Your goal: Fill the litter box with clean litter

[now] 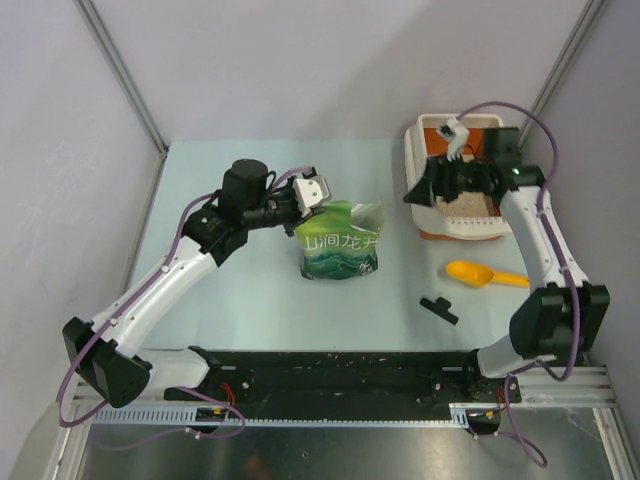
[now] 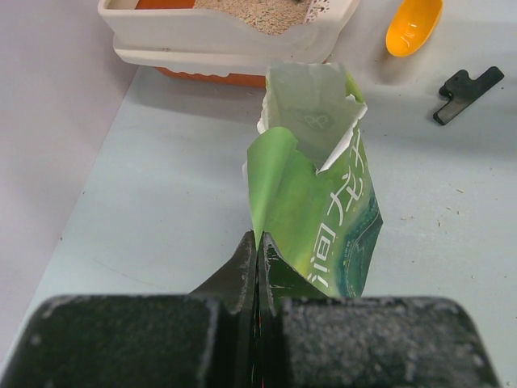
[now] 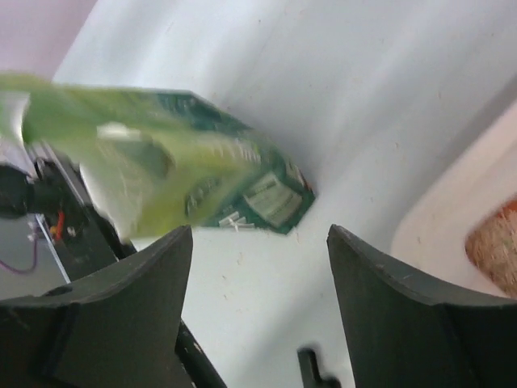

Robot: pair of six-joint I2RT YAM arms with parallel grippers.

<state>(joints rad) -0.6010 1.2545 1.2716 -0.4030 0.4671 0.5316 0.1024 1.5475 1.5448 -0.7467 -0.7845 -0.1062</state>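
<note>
Pale table (image 1: 260, 310); right arm (image 1: 530, 225) hides much of the litter box (image 1: 412, 150).

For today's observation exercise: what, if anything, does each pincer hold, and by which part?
The left pincer is shut on the green bag, pinching a flap at its opened top. The right pincer is open and holds nothing.

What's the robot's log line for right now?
left fingers: shut on green bag | right fingers: open, near litter box | clean litter: some inside
</note>
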